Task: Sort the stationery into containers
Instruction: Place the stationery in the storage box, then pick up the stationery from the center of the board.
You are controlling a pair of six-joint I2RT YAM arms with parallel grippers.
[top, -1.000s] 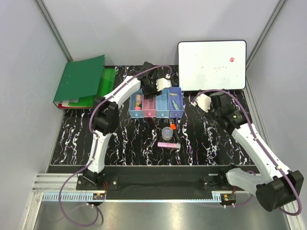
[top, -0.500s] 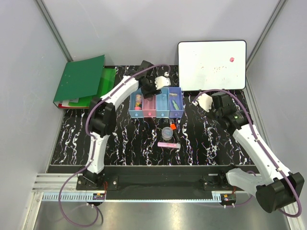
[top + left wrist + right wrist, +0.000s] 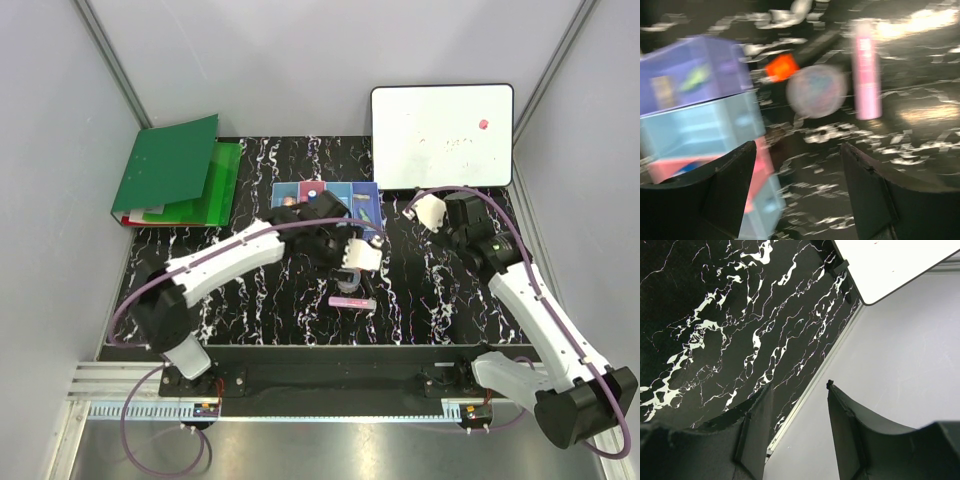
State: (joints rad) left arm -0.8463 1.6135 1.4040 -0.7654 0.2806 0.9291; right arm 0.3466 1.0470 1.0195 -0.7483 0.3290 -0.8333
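No text, brand or number can be read anywhere. The whiteboard at the far right corner of the tabletop bears only a red dot and faint grey smudges too small to make out. In the left wrist view the pink marker and the violet-blue bin show pale patches, blurred beyond reading.

Pink marker lies flat beside clear round piece, near the bins

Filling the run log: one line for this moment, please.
left gripper open, near round piece | right gripper open, empty | marker unsorted
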